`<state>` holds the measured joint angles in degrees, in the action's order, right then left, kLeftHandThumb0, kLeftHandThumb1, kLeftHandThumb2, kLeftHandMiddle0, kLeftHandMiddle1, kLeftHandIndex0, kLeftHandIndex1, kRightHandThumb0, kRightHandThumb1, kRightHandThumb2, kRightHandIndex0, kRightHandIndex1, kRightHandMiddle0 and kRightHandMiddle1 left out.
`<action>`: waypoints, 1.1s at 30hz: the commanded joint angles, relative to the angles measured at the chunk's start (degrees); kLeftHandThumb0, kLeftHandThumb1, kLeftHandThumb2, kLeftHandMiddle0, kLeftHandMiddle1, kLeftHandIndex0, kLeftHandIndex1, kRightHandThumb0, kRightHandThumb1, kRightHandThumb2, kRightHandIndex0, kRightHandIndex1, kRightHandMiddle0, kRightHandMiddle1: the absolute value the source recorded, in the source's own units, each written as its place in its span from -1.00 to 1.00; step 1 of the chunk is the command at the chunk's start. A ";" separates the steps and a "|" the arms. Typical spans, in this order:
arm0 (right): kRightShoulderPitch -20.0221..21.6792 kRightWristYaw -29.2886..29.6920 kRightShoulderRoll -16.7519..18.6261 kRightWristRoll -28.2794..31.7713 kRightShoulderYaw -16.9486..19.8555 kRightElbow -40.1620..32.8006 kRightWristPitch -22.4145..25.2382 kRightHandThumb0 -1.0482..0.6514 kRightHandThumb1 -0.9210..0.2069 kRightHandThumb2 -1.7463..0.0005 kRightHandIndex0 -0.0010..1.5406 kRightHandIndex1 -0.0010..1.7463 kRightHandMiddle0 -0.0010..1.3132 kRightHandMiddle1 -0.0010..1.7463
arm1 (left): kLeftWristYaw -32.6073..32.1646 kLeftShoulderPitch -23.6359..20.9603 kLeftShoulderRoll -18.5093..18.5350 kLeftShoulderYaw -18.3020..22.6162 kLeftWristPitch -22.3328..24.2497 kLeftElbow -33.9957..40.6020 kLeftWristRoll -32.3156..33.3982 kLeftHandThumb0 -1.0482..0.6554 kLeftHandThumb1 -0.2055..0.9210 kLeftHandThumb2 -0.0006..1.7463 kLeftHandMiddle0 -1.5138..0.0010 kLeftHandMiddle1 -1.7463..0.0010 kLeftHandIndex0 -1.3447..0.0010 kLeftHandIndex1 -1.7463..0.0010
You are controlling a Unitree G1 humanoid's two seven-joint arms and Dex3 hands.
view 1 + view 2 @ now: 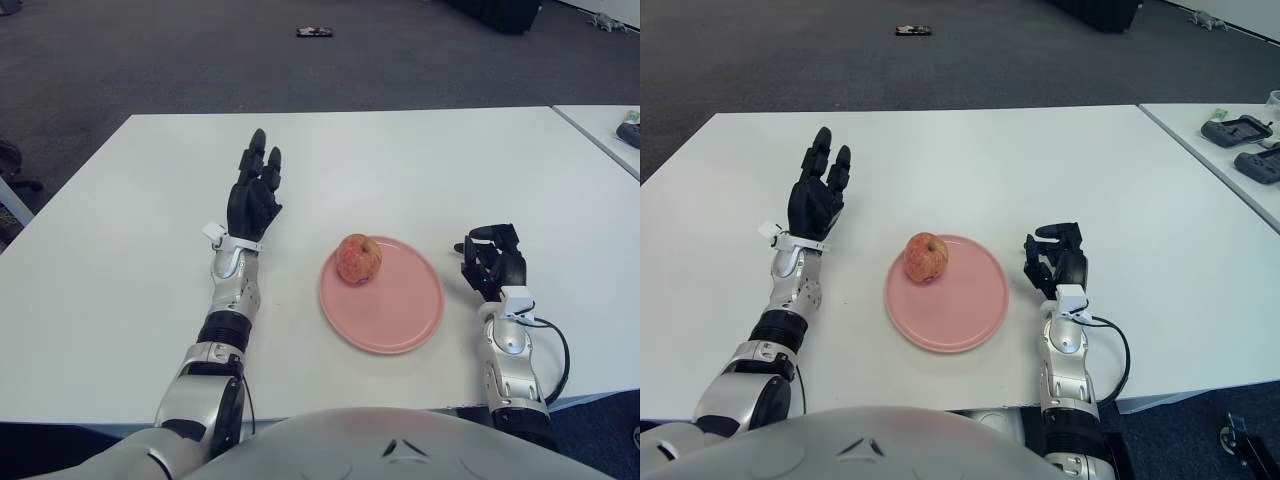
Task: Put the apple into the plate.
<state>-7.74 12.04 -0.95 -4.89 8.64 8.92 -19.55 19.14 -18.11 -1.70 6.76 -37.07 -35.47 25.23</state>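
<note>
Where the white table ends at its far edge, dark grey carpet covers the room floor, and a small dark object lies on that carpet well beyond both robot hands. To the right of the right robot hand, a second white table stands right against the first and carries dark devices.

The pink plate rests flat on the table between the two robot hands, nearer the right one. The apple sits upright inside the plate, on its left rear portion, the side facing the left robot hand.

The left robot hand is raised above the table, left of the plate and apart from the apple, fingers extended and spread, holding nothing. The right robot hand is just right of the plate rim, fingers loosely curled, holding nothing.
</note>
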 commanded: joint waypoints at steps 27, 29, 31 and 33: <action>0.91 -0.08 0.11 0.54 0.08 0.70 -1.00 -0.17 -1.00 0.40 -0.34 0.35 -0.71 1.00 | -7.49 4.56 1.82 4.30 -2.42 -9.16 -12.43 -0.35 0.78 -0.06 0.39 -0.87 0.58 -0.97; 0.95 -0.11 0.16 0.70 0.12 0.74 -1.19 -0.17 -1.00 0.40 -0.34 0.35 -0.71 1.00 | -7.49 4.75 1.65 4.34 -2.40 -9.13 -12.42 -0.28 0.71 -0.07 0.35 -0.92 0.55 -0.98; 1.01 -0.10 0.24 0.85 0.17 0.81 -1.45 -0.17 -1.00 0.40 -0.33 0.36 -0.71 1.00 | -7.72 5.13 1.64 4.16 -2.72 -9.22 -12.99 -0.25 0.66 -0.06 0.31 -0.96 0.53 -0.99; 1.05 -0.08 0.27 0.89 0.18 0.89 -1.68 -0.17 -1.00 0.40 -0.33 0.36 -0.71 1.00 | -8.10 5.43 1.77 3.91 -3.01 -9.32 -13.80 -0.23 0.62 -0.05 0.24 -0.98 0.51 -1.00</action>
<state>-7.67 12.02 -0.88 -4.79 8.57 9.20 -20.21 11.10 -14.08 0.05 10.93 -39.95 -43.88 12.42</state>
